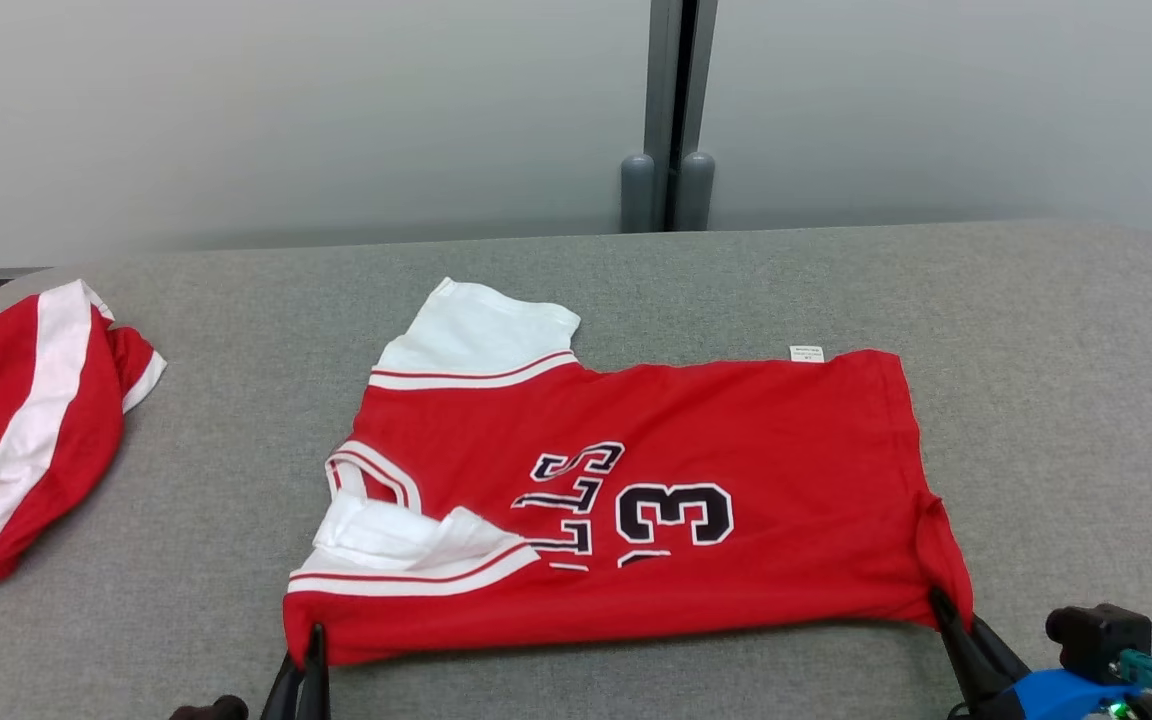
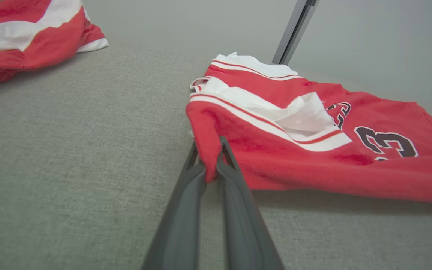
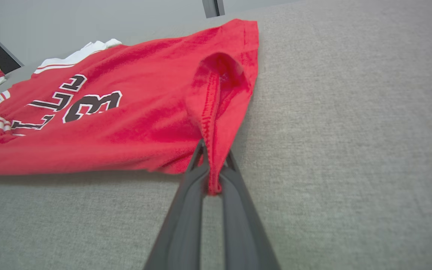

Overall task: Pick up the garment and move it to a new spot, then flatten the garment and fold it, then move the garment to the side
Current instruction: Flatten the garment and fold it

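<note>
The garment (image 1: pixel 626 500) is a red jersey with white sleeves and a black "33", lying sideways on the grey table (image 1: pixel 1056 400). My left gripper (image 1: pixel 314 640) is shut on its near left corner, by the shoulder; in the left wrist view the garment (image 2: pixel 313 150) has red cloth pinched between the fingers (image 2: pixel 234 176) of that gripper (image 2: pixel 210 150). My right gripper (image 1: pixel 939 603) is shut on the near right corner at the hem. In the right wrist view the garment (image 3: pixel 126 112) has its hem bunched up between the tips of that gripper (image 3: pixel 214 150), and the near edge is lifted slightly off the table.
A second red and white garment (image 1: pixel 26 430) lies crumpled at the table's far left edge, also seen in the left wrist view (image 2: pixel 32 33). A grey wall with a vertical post (image 1: pixel 671 110) stands behind the table. Bare grey cloth stretches to the right of the jersey.
</note>
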Motion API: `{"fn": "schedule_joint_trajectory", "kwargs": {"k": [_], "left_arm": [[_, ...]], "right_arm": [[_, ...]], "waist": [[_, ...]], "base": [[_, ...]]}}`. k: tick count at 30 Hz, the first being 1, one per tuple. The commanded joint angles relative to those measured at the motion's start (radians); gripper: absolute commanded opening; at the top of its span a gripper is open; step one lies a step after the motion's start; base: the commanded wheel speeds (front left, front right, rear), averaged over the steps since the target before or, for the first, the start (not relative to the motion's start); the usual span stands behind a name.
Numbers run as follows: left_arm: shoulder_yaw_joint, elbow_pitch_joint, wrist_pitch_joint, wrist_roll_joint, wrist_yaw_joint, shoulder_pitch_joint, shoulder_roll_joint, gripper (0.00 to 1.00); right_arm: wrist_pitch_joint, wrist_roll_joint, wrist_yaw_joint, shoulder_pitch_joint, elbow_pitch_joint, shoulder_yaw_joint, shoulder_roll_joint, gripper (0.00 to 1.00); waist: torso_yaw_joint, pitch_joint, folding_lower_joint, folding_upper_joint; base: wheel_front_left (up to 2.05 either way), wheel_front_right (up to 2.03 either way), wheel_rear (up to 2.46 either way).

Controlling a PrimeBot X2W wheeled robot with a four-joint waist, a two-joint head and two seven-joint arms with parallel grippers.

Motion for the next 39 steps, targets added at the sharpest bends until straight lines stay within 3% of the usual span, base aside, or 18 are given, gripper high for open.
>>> {"fn": "schedule_joint_trajectory", "kwargs": {"k": [1,10,11,12,13,14,28,39], "left_arm": [[-0.003,-0.016,-0.003,-0.003,0.007,0.019,-0.003,0.00],[-0.006,-0.060,0.007,-0.018,0.030,0.099,-0.010,0.00],[-0.006,-0.058,0.008,-0.022,0.031,0.101,-0.011,0.00],[-0.006,-0.054,0.008,-0.024,0.031,0.102,-0.012,0.00],[-0.007,-0.050,0.008,-0.024,0.032,0.101,-0.012,0.67],[-0.008,-0.047,0.008,-0.021,0.033,0.094,-0.011,1.00],[0.066,-0.161,-0.003,0.060,0.037,-0.031,0.026,1.00],[0.153,-0.204,-0.003,0.112,0.023,-0.111,0.021,1.00]], "right_arm": [[0.015,-0.007,0.000,0.036,-0.032,-0.017,-0.003,0.00],[0.152,-0.053,0.000,0.195,-0.213,-0.097,0.031,0.00],[0.164,-0.058,0.000,0.203,-0.225,-0.101,0.036,0.18],[0.175,-0.060,0.000,0.208,-0.234,-0.107,0.043,0.44],[0.186,-0.062,0.000,0.215,-0.236,-0.111,0.050,1.00],[0.192,-0.070,0.000,0.216,-0.239,-0.115,0.052,1.00],[0.076,-0.173,0.000,0.085,-0.303,-0.151,0.091,1.00],[-0.054,-0.220,0.000,-0.045,-0.260,-0.145,0.151,1.00]], "waist": [[0.003,-0.004,0.0002,0.0000],[0.004,-0.009,0.0002,0.0000],[0.002,-0.009,0.0002,0.0000],[0.001,-0.009,0.0002,0.0000],[-0.002,-0.009,0.0002,0.0000],[-0.003,-0.010,0.0002,0.0000],[-0.024,-0.025,0.0002,0.0000],[-0.039,0.001,0.0002,0.0000]], "base": [[0.00,0.00,0.00],[0.00,0.00,0.00],[0.00,0.00,0.00],[0.00,0.00,0.00],[0.00,0.00,0.00],[0.00,0.00,0.00],[0.00,0.00,0.00],[0.00,0.00,0.00]]}}
